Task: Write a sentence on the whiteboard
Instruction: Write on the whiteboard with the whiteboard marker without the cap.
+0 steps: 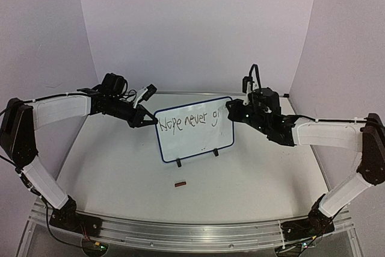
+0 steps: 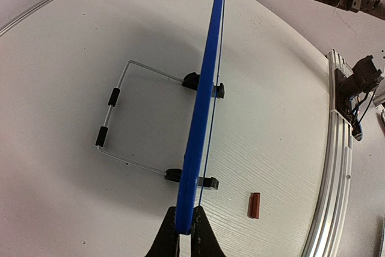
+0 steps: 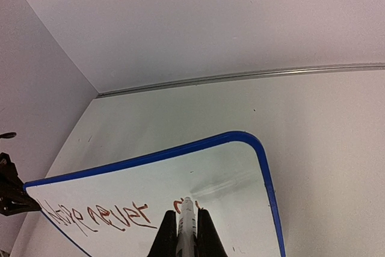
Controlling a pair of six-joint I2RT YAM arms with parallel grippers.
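The whiteboard (image 1: 194, 142), white with a blue frame, stands upright on black feet mid-table. Dark handwriting on it, the sentence (image 1: 187, 121), reads "Nope never g". My left gripper (image 1: 150, 122) is shut on the board's left edge; the left wrist view shows the blue frame (image 2: 204, 100) edge-on, pinched between the jaws of that gripper (image 2: 185, 222). My right gripper (image 1: 232, 109) is shut on a white marker (image 3: 187, 216), whose tip touches the board (image 3: 237, 176) at the last letter. In the right wrist view the words (image 3: 102, 218) run leftward from the right gripper (image 3: 187, 226).
A small reddish-brown piece (image 1: 180, 183) lies on the table in front of the board, also in the left wrist view (image 2: 254, 205). The board's wire stand (image 2: 114, 118) reaches out behind it. A metal rail (image 1: 180, 233) runs along the near table edge; walls close in behind and on both sides.
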